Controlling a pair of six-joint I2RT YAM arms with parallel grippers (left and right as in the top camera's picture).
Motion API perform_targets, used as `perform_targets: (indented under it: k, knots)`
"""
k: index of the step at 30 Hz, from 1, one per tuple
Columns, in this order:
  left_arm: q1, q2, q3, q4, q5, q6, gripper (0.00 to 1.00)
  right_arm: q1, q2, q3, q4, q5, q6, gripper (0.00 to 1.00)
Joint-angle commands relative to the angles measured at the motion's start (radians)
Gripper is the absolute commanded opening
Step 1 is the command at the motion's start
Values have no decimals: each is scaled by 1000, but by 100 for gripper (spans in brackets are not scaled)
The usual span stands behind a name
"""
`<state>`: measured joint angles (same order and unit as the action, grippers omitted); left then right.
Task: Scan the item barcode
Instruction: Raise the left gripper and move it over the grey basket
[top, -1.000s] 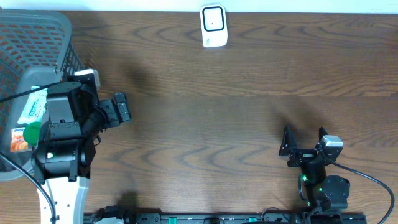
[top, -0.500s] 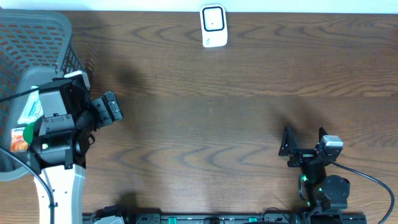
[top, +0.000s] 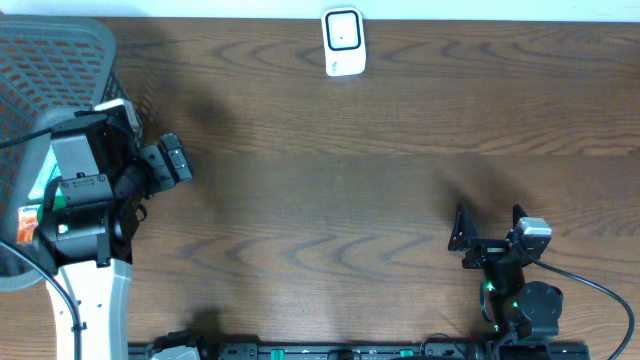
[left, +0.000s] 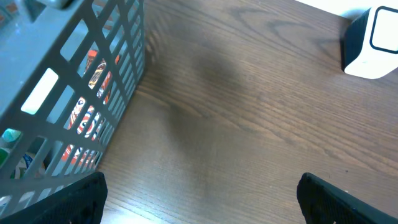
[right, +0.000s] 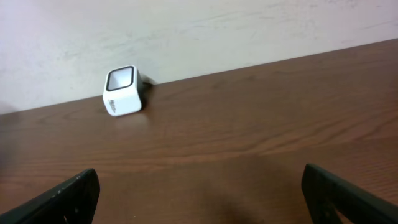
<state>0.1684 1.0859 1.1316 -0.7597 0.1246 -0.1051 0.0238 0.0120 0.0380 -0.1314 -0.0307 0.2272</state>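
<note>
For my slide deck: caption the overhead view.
Left gripper open beside the grey basket; right gripper open; white scanner at top centre.

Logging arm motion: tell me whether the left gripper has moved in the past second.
Yes. The left gripper has slid left toward the basket, further from the white scanner, which stayed put.

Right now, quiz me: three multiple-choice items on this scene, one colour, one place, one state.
1. Basket colour? A red; B grey; C yellow.
2. Scanner stands where? A in the basket; B at the near edge; C at the far table edge, centre.
3. Right gripper state? A shut on the scanner; B open, empty; C shut on a packet.
Answers: 1 B, its mesh is grey. 2 C, it stands centred at the far edge. 3 B, jaws apart, nothing between.
</note>
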Motion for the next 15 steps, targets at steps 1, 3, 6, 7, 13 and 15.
perform_targets:
  k: [1, 3, 6, 7, 13, 15]
  knots:
    - [5, 22, 23, -11, -10, -5, 98, 17, -5, -6, 1, -5, 3, 99]
    - [5, 29, 23, -14, -11, -5, 98, 17, -5, -6, 1, -5, 3, 99]
    - [5, 33, 23, -14, -14, -5, 98, 17, -5, -6, 1, -5, 3, 99]
    - [5, 33, 23, -14, -14, -5, 98, 17, -5, -6, 1, -5, 3, 99]
    - [6, 33, 43, -15, -16, -5, 98, 17, -5, -6, 1, -5, 3, 99]
    - [5, 33, 57, -21, -26, -5, 98, 17, -5, -6, 1, -5, 3, 99]
